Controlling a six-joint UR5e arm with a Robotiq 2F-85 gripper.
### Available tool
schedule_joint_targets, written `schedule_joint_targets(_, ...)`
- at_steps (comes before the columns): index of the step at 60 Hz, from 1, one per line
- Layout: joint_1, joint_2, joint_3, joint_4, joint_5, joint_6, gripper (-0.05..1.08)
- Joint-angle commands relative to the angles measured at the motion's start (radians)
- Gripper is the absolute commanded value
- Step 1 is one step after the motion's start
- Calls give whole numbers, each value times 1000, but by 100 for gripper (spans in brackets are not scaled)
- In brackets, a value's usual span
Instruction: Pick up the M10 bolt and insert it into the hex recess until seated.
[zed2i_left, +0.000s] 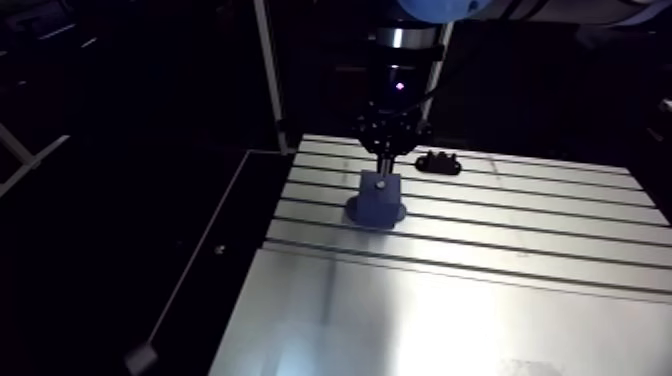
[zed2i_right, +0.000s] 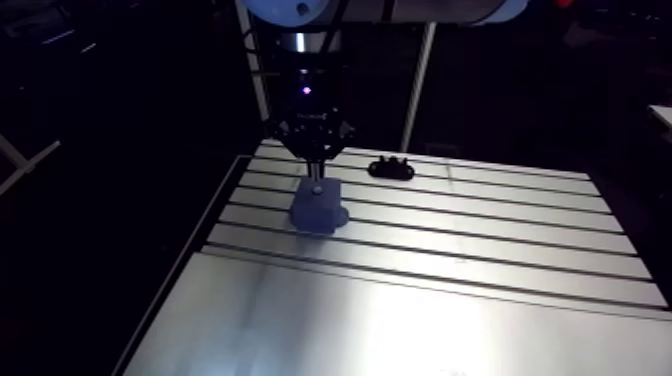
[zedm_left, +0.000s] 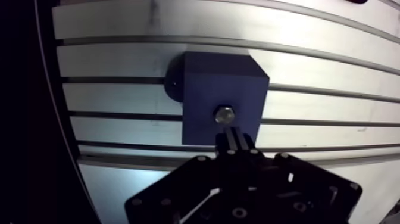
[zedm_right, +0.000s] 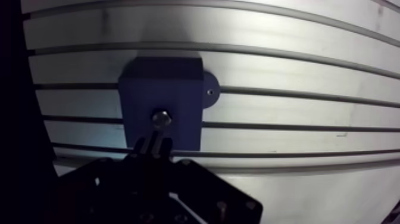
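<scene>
Dark-blue block (zedm_left: 202, 89) stands on the slotted aluminium worktop (zedm_left: 333, 65). We find the bolt (zedm_left: 224, 114) set in the block's top face, its bright metal end facing up, closer to the edge on the pincer's side.

In the wrist view the pincer (zedm_left: 233, 137) is clenched. Its two fingers (zedm_left: 240, 143) lie pressed side by side with only a hairline between them, and we see nothing caught there. The tips end right at the bolt. We cannot tell whether they rest on it or hang just short of it.

In the arm view the pincer comes straight down over the block, and its slim tips reach the upper face. A round foot (zedm_right: 209, 92) with a small hole sticks out from one side of the block's base and lies flat across a slot.

Behind the block and well apart from it, a small black part (zed2i_left: 437, 162) sits on the worktop.

As for writing, we make out a faint pale mark on the pincer's body in the arm view, too small to read. A little purple light (zed2i_left: 400, 86) glows on the wrist above it. We see no label on the block or the bolt.
</scene>
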Motion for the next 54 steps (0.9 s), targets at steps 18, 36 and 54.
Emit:
schedule_joint_targets(18, 6, 16, 17, -16, 4, -3, 108)
schedule_joint_targets(36, 8, 17, 27, -19, 2, -4, 108)
schedule_joint_targets(54, 8, 19, 30, -20, 2, -7, 108)
